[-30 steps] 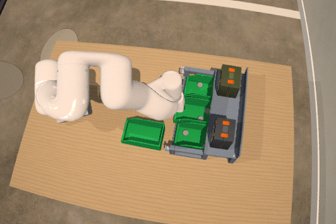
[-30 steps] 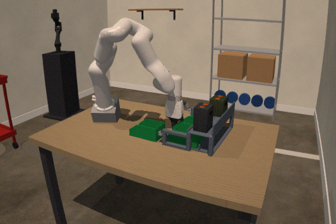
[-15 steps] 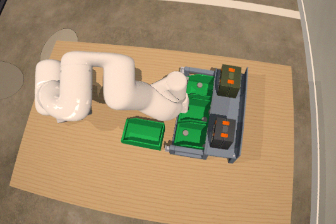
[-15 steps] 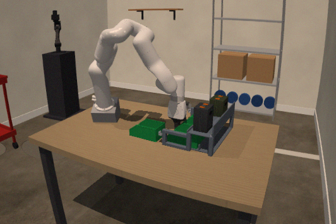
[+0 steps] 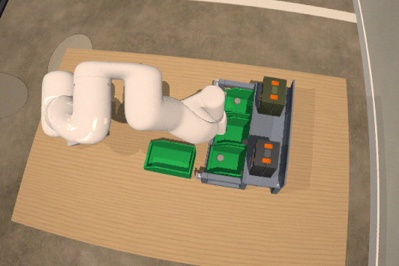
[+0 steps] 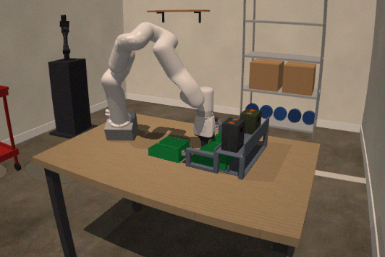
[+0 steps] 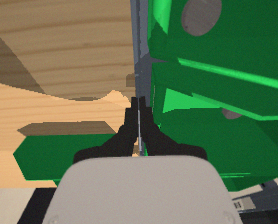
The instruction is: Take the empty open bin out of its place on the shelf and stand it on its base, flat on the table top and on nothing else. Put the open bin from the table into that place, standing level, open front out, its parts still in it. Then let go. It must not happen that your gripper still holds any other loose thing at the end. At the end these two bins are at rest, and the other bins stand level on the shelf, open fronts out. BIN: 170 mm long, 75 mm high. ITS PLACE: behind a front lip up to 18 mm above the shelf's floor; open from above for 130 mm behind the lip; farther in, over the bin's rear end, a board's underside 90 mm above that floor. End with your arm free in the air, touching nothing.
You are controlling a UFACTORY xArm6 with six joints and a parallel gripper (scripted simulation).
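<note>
A green open bin (image 5: 170, 158) (image 6: 168, 148) (image 7: 65, 157) stands on its base on the table top, empty inside. The middle bin (image 5: 234, 128) (image 7: 195, 140) is in its place on the shelf, between two others, with a round grey part (image 5: 244, 141) (image 7: 231, 113) in it; the arm partly hides it, and I cannot tell whether it is quite level. My gripper (image 7: 138, 105) (image 6: 203, 144) is shut and empty. Its tips are down at the shelf's front lip (image 7: 142, 45), by the middle bin's front.
The far bin (image 5: 240, 94) (image 7: 225, 35) and the near bin (image 5: 230, 162) sit in the shelf, each with a grey part. On the rear board (image 5: 268, 127) stand an olive case (image 5: 274, 104) (image 6: 251, 124) and a black case (image 5: 262, 165) (image 6: 232, 137).
</note>
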